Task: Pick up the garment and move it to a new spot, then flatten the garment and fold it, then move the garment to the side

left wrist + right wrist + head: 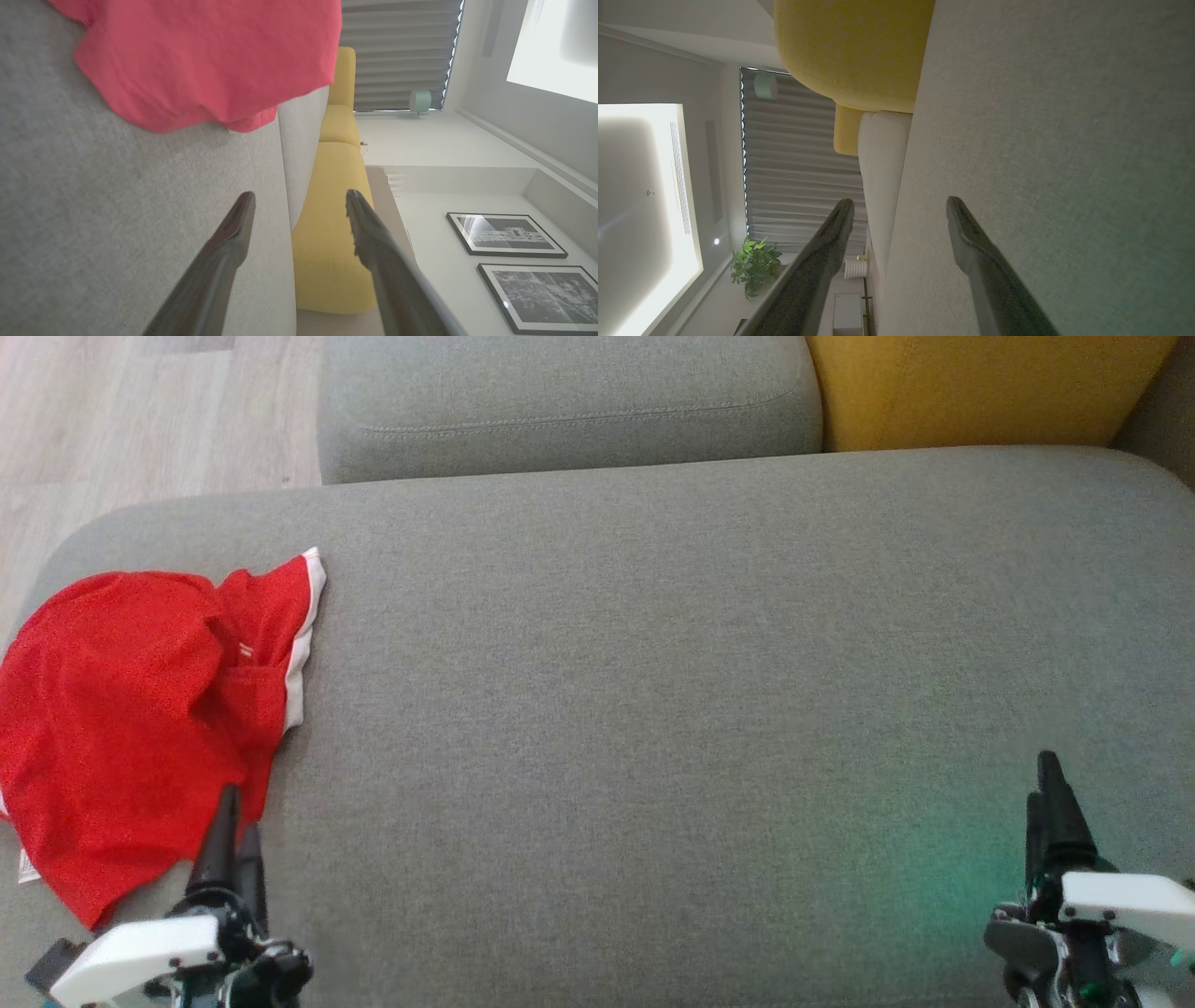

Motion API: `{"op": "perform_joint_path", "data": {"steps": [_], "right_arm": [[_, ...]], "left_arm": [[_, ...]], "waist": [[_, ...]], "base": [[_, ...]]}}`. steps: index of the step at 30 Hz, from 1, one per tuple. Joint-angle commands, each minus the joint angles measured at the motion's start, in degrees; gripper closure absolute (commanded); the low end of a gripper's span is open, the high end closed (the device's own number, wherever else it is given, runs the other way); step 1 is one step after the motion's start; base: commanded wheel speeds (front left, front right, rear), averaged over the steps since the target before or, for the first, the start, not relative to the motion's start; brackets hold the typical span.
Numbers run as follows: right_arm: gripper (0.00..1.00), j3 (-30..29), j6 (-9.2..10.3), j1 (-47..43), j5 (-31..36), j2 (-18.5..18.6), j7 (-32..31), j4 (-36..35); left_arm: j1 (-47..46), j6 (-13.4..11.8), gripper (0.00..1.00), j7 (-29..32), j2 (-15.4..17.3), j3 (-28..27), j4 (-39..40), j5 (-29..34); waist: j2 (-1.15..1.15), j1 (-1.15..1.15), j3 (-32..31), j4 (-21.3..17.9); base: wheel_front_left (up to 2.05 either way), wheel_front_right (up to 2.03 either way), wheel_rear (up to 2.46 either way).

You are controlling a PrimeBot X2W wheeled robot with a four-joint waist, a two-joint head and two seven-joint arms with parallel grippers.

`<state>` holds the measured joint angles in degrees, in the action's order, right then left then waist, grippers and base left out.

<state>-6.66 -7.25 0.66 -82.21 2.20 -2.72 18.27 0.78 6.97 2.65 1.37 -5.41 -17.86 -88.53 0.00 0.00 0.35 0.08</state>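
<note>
the left pincer (238, 812) sits at the lower left of the head view with its two dark fingers spread wide and nothing between them. seen from the left wrist, the tips hang just over the grey sofa seat (653, 663), close to the near edge of the garment (121, 709) but not touching it.

the garment is red with a white trim and lies crumpled at the left end of the seat, near the rounded corner. a small white tag (26, 866) pokes out from its lower left edge; whatever is printed on it is too small to read. a few short white marks (245, 651) near a fold cannot be read either.

the right pincer (1041, 775) is at the lower right, well apart from the garment. its fingers are wide open and empty, beside bare seat fabric.

a grey back cushion (560, 401) and a yellow cushion (980, 387) stand behind the seat. the left wrist view takes in two framed pictures (507, 235) on a white wall, and the right wrist view a green plant (754, 266) below a pleated curtain (794, 163).
</note>
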Motion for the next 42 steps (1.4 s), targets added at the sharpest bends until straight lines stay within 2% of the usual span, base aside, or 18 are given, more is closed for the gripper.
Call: {"op": "perform_joint_path", "data": {"steps": [1,12,18,28,42], "right_arm": [[0.00,0.1,-0.05,3.1,1.9,0.3,0.5,-2.5],[0.00,1.0,-0.06,4.7,13.4,0.3,2.2,-5.8],[0.00,2.5,-0.08,5.6,21.1,0.4,3.2,-7.8],[0.00,4.9,-0.10,6.5,33.2,0.4,5.1,-9.3],[0.00,7.3,-0.13,7.0,46.4,0.4,7.5,-10.3]], "left_arm": [[-3.2,0.2,0.00,-0.6,0.6,-1.2,2.5,1.2],[-4.5,-0.1,0.00,-2.3,0.7,-2.9,5.0,6.2],[-4.8,-0.4,0.00,-3.3,0.8,-2.4,8.0,11.0],[-4.6,-3.0,0.00,-5.1,0.9,0.9,12.6,23.6],[-4.3,-5.7,0.00,-7.5,1.0,4.3,13.3,39.9]], "waist": [[0.00,0.00,0.0,0.0],[0.00,0.00,0.0,0.1],[0.00,0.00,0.0,0.1],[0.00,0.00,0.0,0.2],[0.00,0.00,-0.1,0.4]], "base": [[0.00,0.00,0.00],[0.00,0.00,0.00],[0.00,0.00,0.00],[0.00,0.00,0.00],[0.00,0.00,0.00]]}}
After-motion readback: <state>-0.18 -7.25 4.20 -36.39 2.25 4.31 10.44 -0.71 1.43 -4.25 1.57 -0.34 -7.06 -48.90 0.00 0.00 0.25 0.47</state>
